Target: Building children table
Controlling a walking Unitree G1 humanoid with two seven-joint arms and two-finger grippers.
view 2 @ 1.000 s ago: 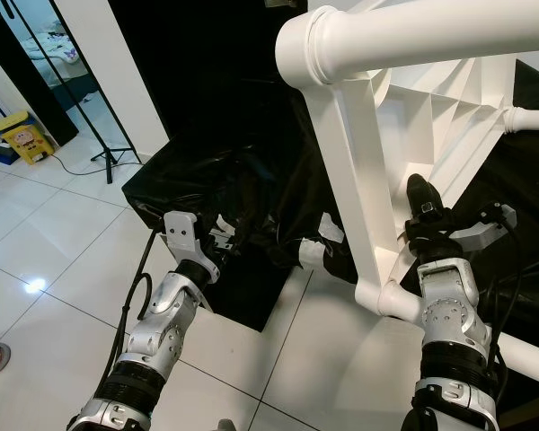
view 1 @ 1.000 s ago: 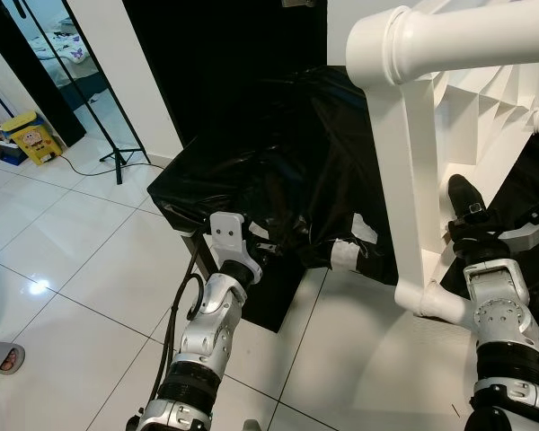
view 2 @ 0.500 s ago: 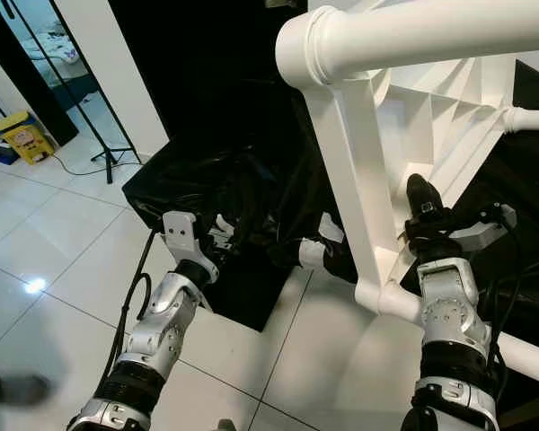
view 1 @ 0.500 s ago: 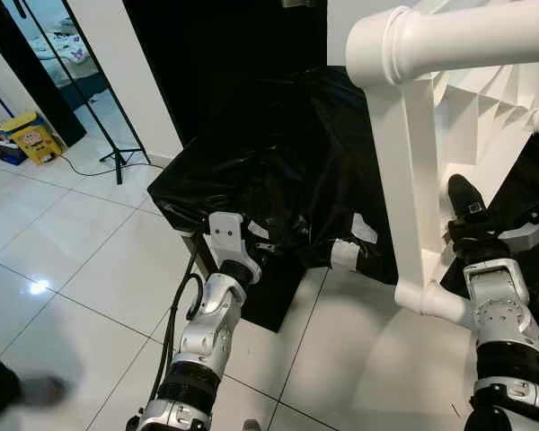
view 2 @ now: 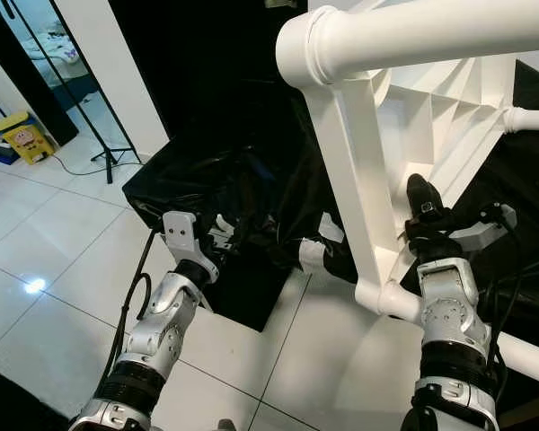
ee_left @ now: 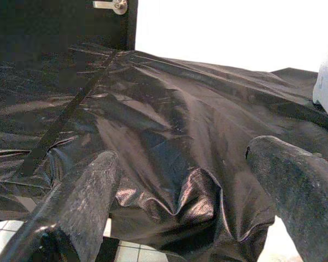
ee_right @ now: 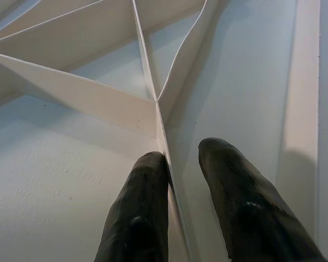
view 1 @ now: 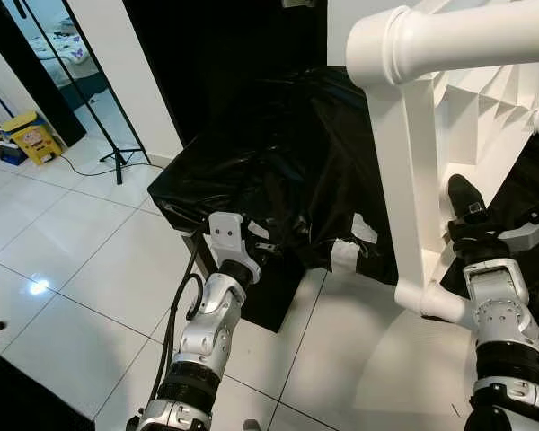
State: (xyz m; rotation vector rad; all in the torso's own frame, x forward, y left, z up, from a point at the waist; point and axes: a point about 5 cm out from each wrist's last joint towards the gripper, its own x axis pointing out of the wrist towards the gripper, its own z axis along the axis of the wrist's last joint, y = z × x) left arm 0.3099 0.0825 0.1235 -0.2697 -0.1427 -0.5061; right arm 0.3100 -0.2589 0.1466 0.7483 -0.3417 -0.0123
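From the left eye view I see the white children's table (view 1: 449,108) tipped up on its side at my right, its ribbed underside facing me and one thick round leg (view 1: 449,36) running across the top of the picture. A flat white upright of the frame drops from that leg to a rounded joint near the tiled floor (view 1: 81,260). My right gripper (view 1: 463,202) is raised against the underside, just beside that upright. My left gripper (view 1: 265,247) is held out low toward a bulky form draped in black plastic sheet (view 1: 269,171). White tape patches stick to the sheet's edge. Further back on the left stand a black tripod stand (view 1: 117,148) and a yellow box (view 1: 31,135).

The right eye view gives the same layout; the right gripper's black fingers (view 2: 422,202) sit in the ribbed area.

In the left wrist view, the two fingers (ee_left: 82,202) stand wide apart with nothing between them, the crinkled sheet lying beyond.

In the right wrist view, the fingers (ee_right: 139,207) straddle a thin white rib (ee_right: 164,147) of the underside, one on either side. They are close together on it, though I can't quite tell whether they pinch it firmly.
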